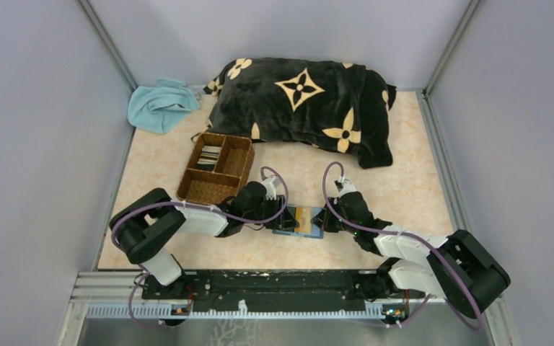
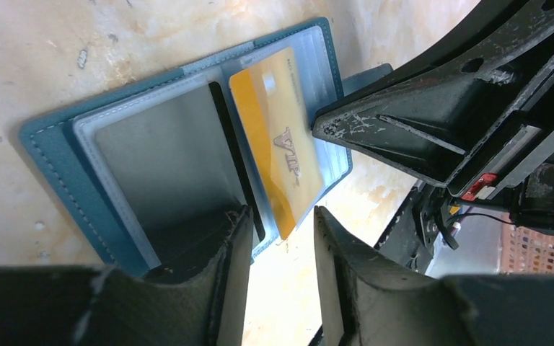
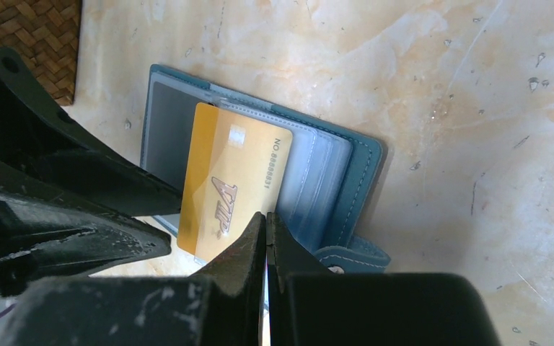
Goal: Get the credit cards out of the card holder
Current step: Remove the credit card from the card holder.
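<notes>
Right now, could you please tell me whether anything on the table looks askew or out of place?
Yes: the flat gold plastic card sits tilted in the open teal-blue folding wallet, partly out of its clear sleeve.

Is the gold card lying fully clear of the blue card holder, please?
No, the gold card lies across the open card holder, one end poking past its edge.

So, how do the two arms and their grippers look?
The left arm and right arm have white segments, black joints and looping purple cables. The left gripper and right gripper have black, wedge-shaped fingers, scuffed with pale scratches.
</notes>
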`<state>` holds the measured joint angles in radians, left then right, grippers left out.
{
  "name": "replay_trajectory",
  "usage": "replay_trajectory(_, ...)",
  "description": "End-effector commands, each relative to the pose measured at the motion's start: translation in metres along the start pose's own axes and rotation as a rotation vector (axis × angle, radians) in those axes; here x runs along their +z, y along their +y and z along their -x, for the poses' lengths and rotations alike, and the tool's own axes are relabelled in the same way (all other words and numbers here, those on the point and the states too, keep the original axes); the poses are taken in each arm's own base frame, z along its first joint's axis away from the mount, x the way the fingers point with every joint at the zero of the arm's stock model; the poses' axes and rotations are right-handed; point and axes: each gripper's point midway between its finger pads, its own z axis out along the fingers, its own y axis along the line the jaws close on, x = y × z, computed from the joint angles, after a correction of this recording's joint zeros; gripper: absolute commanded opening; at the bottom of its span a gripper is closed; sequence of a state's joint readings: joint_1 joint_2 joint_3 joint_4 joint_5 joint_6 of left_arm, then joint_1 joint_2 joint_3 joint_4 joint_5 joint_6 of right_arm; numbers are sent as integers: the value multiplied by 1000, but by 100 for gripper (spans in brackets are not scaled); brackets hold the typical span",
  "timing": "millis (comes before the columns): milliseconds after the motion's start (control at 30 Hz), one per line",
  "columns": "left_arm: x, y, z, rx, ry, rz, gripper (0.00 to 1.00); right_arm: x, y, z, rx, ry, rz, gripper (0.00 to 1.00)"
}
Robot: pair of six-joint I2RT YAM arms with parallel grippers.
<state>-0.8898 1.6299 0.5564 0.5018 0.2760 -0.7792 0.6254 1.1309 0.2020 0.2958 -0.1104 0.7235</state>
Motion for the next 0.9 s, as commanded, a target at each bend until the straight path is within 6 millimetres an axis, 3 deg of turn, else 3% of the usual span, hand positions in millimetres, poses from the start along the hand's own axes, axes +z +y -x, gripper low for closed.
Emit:
replay_trajectory(0,5,-5,-2,-17,7,-56,42,-2,-32,-30,13,84,-98,0)
replay_trajectory(167,9,-4,-4,-28,15,-57,37,-1,-31,-33,16,91,-87,0)
replay_trajectory(300,8,-3,-3,-29,9,-51,28,-1,-31,-33,17,92,-87,0)
replay_trajectory(500,7,0,-2,-26,4,-32,0,0,-31,-34,17,99,-88,0)
replay_trajectory(867,-6,25,-1,-20,-19,71,0,-1,-30,-29,14,80,-90,1)
